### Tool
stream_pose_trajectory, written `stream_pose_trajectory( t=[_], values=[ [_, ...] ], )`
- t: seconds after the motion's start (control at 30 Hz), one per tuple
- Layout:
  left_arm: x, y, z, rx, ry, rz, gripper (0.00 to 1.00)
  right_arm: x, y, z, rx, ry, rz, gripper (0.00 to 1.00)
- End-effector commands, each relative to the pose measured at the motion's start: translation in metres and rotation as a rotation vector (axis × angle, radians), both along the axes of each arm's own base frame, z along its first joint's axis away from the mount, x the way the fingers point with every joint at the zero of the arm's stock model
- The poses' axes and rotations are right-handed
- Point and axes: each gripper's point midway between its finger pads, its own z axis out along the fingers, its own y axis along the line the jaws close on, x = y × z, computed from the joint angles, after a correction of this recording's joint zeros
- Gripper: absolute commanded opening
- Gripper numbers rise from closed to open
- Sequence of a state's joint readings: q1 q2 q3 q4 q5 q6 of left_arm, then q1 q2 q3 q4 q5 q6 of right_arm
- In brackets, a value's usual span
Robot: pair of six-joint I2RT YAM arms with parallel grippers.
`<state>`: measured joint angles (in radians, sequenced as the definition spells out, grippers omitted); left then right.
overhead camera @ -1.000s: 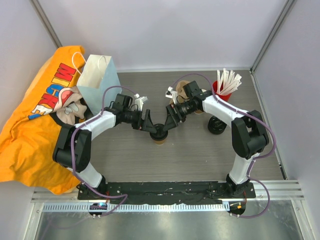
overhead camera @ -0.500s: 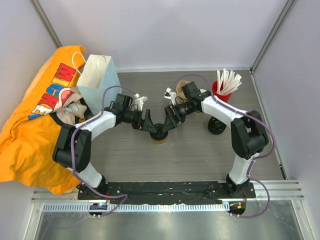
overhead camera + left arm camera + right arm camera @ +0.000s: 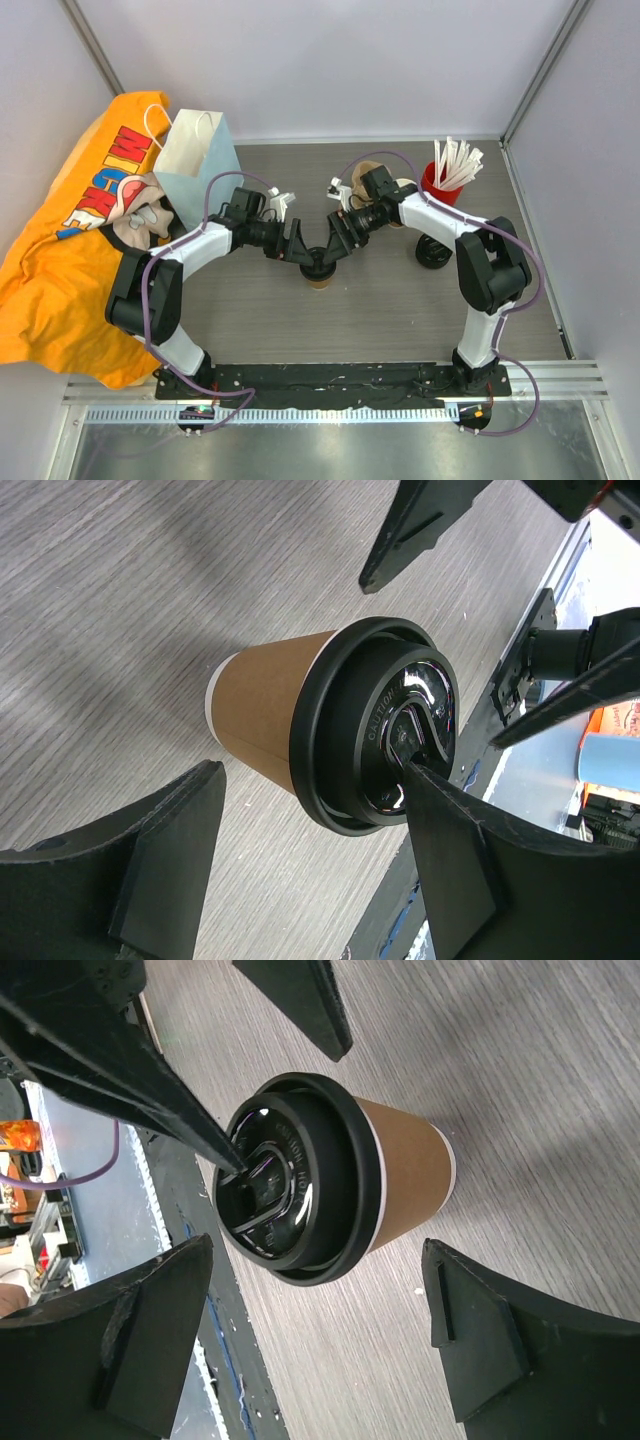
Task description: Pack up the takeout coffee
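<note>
Takeout coffee [image 3: 268, 720] — upright between spread jaws of left gripper [image 3: 312, 775], right gripper [image 3: 316, 1252]

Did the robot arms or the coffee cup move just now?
The elbow of the right arm swung slightly inward, toward the left arm, carrying the right gripper a bit that way. Nothing was grabbed or let go. The small brown paper cup with the round black plastic lid stayed put, and the left gripper did not move.
</note>
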<state>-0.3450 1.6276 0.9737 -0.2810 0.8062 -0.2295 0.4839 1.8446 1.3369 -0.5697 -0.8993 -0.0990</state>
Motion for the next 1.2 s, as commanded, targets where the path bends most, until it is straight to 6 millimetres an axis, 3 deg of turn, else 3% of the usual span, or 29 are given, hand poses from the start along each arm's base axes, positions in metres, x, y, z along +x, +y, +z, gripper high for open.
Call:
stream_pose_trajectory(
  t=[0.0, 0.6, 1.17],
  values=[
    [0.009, 0.012, -0.021, 0.095, -0.042, 0.045, 0.74, 0.002, 0.006, 0.001, 0.012, -0.007, -0.005, 0.89],
    [0.007, 0.009, -0.018, 0.078, -0.035, 0.036, 0.73, 0.006, 0.011, -0.012, -0.011, 0.029, -0.022, 0.74],
    [0.006, 0.009, -0.018, 0.074, -0.033, 0.033, 0.72, 0.008, 0.006, -0.034, -0.095, 0.025, -0.051, 0.68]
  ],
)
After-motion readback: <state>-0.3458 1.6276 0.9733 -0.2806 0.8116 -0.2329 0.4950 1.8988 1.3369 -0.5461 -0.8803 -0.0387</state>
